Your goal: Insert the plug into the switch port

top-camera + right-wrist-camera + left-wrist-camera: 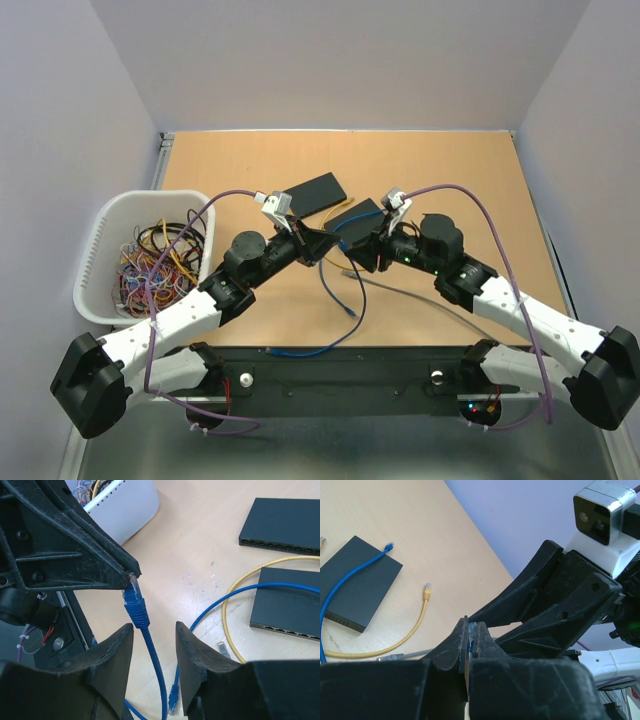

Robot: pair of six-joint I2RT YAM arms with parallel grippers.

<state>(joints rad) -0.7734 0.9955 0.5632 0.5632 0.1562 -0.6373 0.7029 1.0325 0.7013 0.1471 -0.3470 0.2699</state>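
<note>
Plug (pixel 136 602) pinched by left gripper (pixel 471 628); right wrist view shows right gripper (pixel 154 627) spread around its cable (pixel 153 656)

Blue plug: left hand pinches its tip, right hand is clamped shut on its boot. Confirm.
Wrong on the right hand: it is open, its fingers standing apart on either side of the blue plug, not clamped on the boot. The left hand does pinch its tip. The right wrist view shows it.
</note>
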